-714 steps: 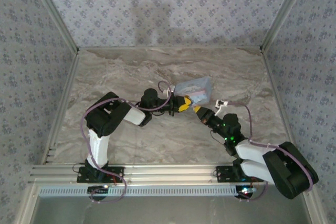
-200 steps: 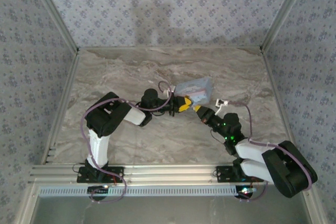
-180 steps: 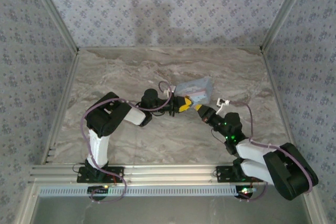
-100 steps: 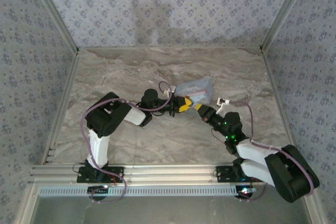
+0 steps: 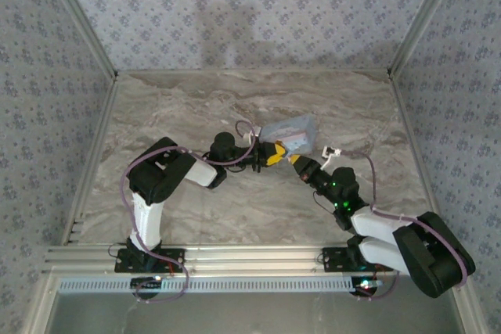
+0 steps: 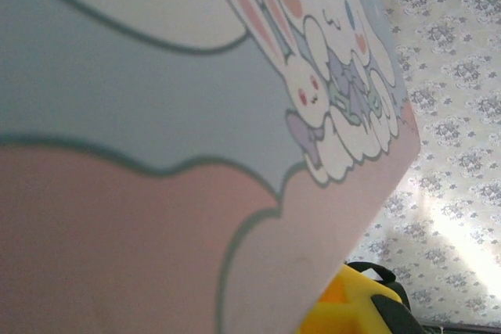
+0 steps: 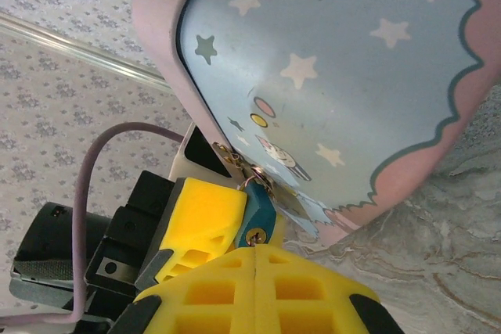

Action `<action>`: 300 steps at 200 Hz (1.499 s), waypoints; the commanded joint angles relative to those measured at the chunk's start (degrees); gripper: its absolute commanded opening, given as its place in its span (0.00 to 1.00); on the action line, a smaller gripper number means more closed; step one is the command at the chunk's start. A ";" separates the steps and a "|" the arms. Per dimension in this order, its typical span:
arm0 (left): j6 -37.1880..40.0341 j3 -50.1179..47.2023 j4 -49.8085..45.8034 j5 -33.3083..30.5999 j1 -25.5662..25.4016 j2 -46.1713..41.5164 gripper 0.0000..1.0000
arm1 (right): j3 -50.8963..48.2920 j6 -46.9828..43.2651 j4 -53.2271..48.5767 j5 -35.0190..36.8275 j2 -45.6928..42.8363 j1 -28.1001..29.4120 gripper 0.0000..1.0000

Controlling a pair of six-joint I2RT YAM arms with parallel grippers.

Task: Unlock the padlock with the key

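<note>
The padlock is a small teal block with a gold keyhole, and it hangs from the latch of the light blue cartoon tin. A yellow finger of my left gripper presses its left side, with more yellow showing behind its right side, so that gripper is shut on it. My right gripper is shut just below the keyhole. Only a thin sliver of the key shows between the finger seam and the keyhole. In the left wrist view the tin is very close, above a yellow finger.
The tin is tilted up off the marble table at mid-table. Patterned walls close in the back and sides. An aluminium rail runs along the near edge by the arm bases.
The right arm and the tin have wobbled slightly. Both grips and the padlock's place are as before.
</note>
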 commanded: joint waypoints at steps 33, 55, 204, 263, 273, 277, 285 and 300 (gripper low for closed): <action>-0.78 0.54 6.59 2.26 -1.35 0.16 0.00 | 2.26 3.32 -1.92 0.80 -0.72 -0.49 0.00; -1.15 0.66 7.20 2.19 -1.31 0.21 0.00 | 1.77 4.39 -1.31 1.44 -0.68 -0.82 0.00; -1.89 1.45 7.20 2.10 -1.51 0.20 0.00 | 2.43 1.44 1.41 2.45 2.61 0.35 0.00; -2.22 1.18 7.76 2.14 -1.41 0.20 0.00 | 4.11 -3.34 -4.78 2.96 0.89 1.23 0.00; -2.22 1.33 7.87 2.26 -1.46 0.29 0.00 | 4.50 -3.32 -4.34 2.59 1.55 1.42 0.00; -2.29 1.36 7.79 2.27 -1.53 0.24 0.00 | 4.50 -3.24 -3.73 2.49 1.91 1.57 0.00; -2.23 1.43 7.93 2.28 -1.48 0.20 0.00 | 4.79 -2.98 -3.69 2.45 2.50 1.80 0.00; -1.99 1.49 7.51 2.37 -1.61 -0.06 0.00 | 6.05 -3.30 -6.01 2.63 2.92 2.02 0.00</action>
